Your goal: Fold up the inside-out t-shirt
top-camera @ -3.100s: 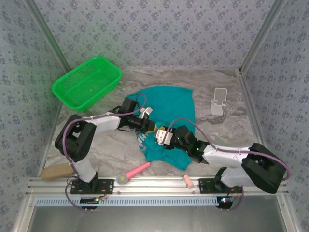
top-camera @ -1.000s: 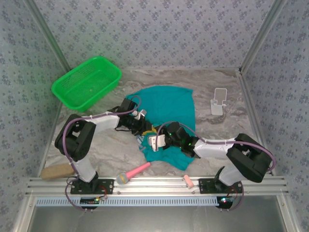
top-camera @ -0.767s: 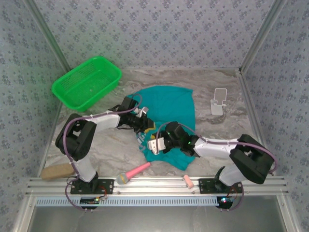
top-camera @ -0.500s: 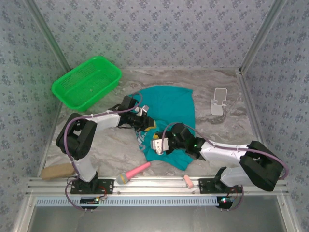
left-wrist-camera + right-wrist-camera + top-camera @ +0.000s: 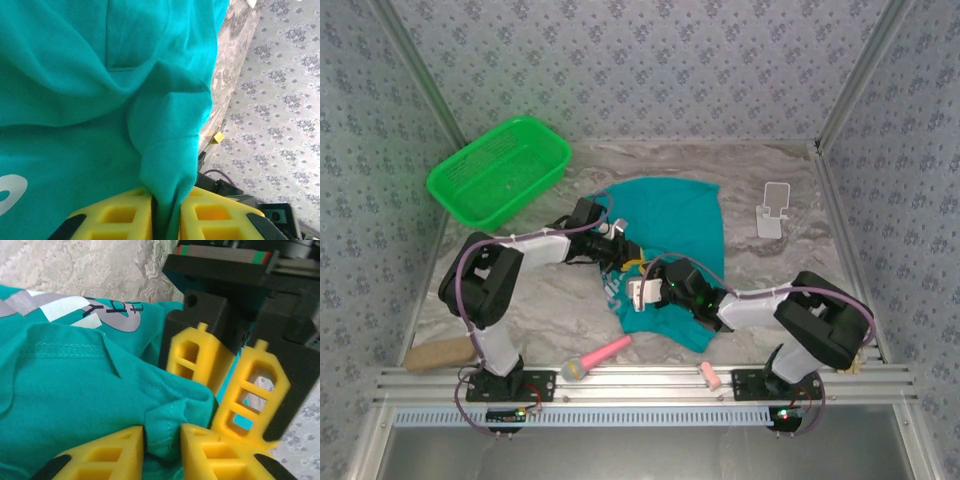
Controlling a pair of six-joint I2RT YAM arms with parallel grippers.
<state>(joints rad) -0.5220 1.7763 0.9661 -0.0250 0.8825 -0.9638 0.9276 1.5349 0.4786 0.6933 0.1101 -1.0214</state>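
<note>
T-shirt (image 5: 672,232), teal, lies crumpled in the middle of the table (image 5: 780,275), running from centre frame down toward lower centre in the top view. Cloth is bunched and creased, not flat. Seam stitching shows in the right wrist view (image 5: 75,385), with grey and white print at upper left of that frame. A sliver of pale print also shows at lower left in the left wrist view (image 5: 70,75).

Left gripper (image 5: 624,260) is at the shirt's left edge, just left of frame centre. In its own wrist view (image 5: 166,212) the yellow fingers (image 5: 120,215) are pressed together on a peaked fold of teal cloth, which rises from between them.

Right gripper (image 5: 642,292) is just below and right of the left one, the two nearly touching, on the lower left part of the shirt. In the right wrist view (image 5: 162,440) its fingers (image 5: 110,452) are nearly together, pinching a small puckered tuck of cloth. The left gripper's (image 5: 222,385) yellow fingers stand just behind that tuck.

Basket (image 5: 472,153), green mesh, upper left, just apart from the shirt; its mesh floor is in plain sight.

White stand (image 5: 772,210) at right, near the shirt's right edge but apart. Pink-handled tool (image 5: 600,355) below the shirt, near the front rail. Small pink piece (image 5: 710,376) on the rail. Brown block (image 5: 435,353) at lower left.
</note>
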